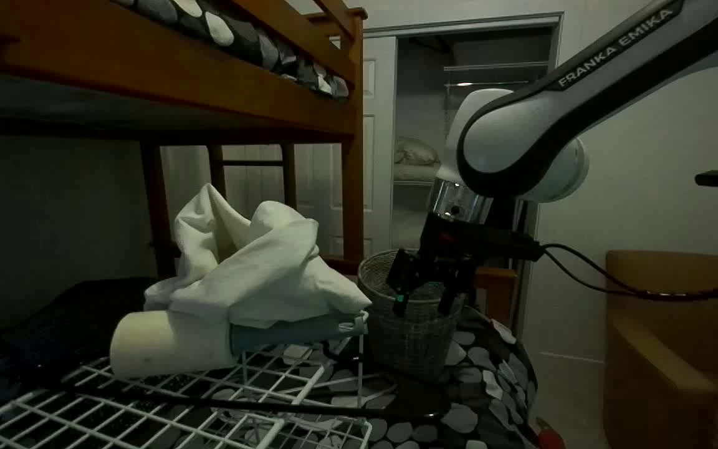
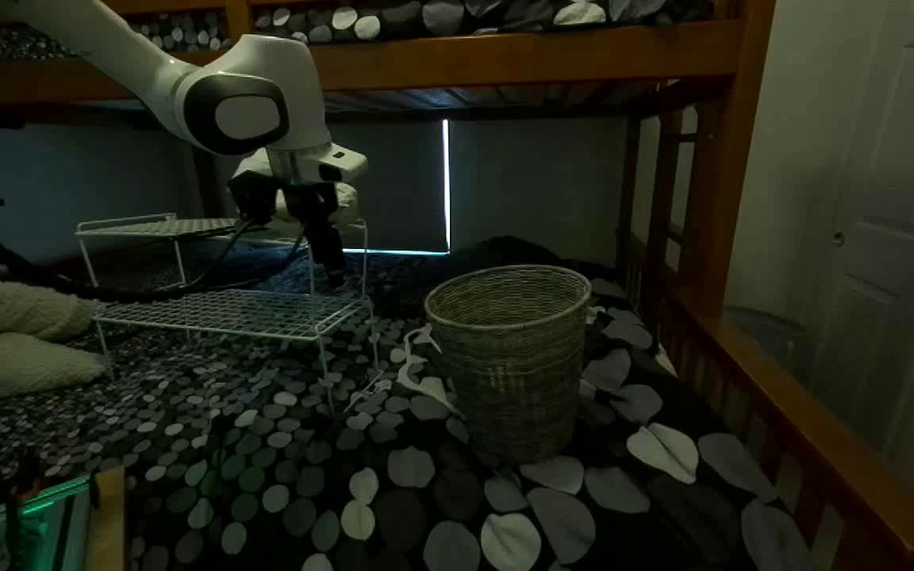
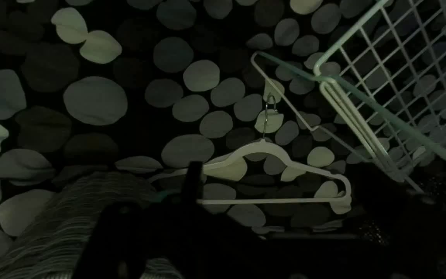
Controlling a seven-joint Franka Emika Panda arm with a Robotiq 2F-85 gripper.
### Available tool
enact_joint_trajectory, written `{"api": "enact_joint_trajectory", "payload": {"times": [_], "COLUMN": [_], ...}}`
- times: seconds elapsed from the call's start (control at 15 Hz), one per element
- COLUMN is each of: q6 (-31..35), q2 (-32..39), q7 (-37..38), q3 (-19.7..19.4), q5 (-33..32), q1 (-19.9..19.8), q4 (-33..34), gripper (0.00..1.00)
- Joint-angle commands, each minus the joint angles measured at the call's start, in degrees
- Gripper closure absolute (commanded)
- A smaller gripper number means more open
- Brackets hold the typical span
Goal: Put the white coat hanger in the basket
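Hovering with jaws apart: gripper (image 1: 423,304). Arched white metal-hooked hanger (image 3: 262,146) on dotted bedspread (image 2: 290,452), beside round woven basket (image 2: 514,381).

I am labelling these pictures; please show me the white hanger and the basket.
White hanger (image 3: 262,147), in the wrist view: its arched top.
Basket (image 2: 508,381), in an exterior view: its woven outer wall.

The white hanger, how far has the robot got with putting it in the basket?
Done: no step of the move that I can see, though the basket stands ready, mouth up. In hand: nothing; the fingers are apart, and the wrist view shows the white hanger lying on the spotted bed cover. Left: grip it, lift it and put it into the basket.
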Motion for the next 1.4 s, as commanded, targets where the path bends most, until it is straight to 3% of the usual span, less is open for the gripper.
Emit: {"api": "enact_joint_trajectory", "payload": {"times": [0.0, 0.33, 0.67, 0.93, 1.07, 1.13, 1.2, 1.33], "q6": [-0.1, 6.2, 15.6, 21.2, 20.2, 18.2, 19.9, 19.9], "q2": [0.0, 2.6, 13.5, 24.4, 28.5, 30.0, 26.1, 29.5], "q7": [0.1, 5.7, 9.2, 17.3, 20.0, 19.0, 18.3, 18.6], "q3": [-0.2, -2.8, -4.2, -2.3, -2.2, -1.8, -2.3, -2.1], "q5": [-0.2, 5.1, 14.9, 14.7, 14.5, 15.1, 13.6, 13.7], "q1": [0.2, -2.0, -1.4, -1.3, -1.1, -0.9, -1.1, -0.8], "q4": [0.0, -0.3, 3.9, 9.3, 11.9, 13.4, 10.0, 12.3], "gripper": [0.0, 0.0, 0.0, 0.0, 0.0, 0.0, 0.0, 0.0]}}
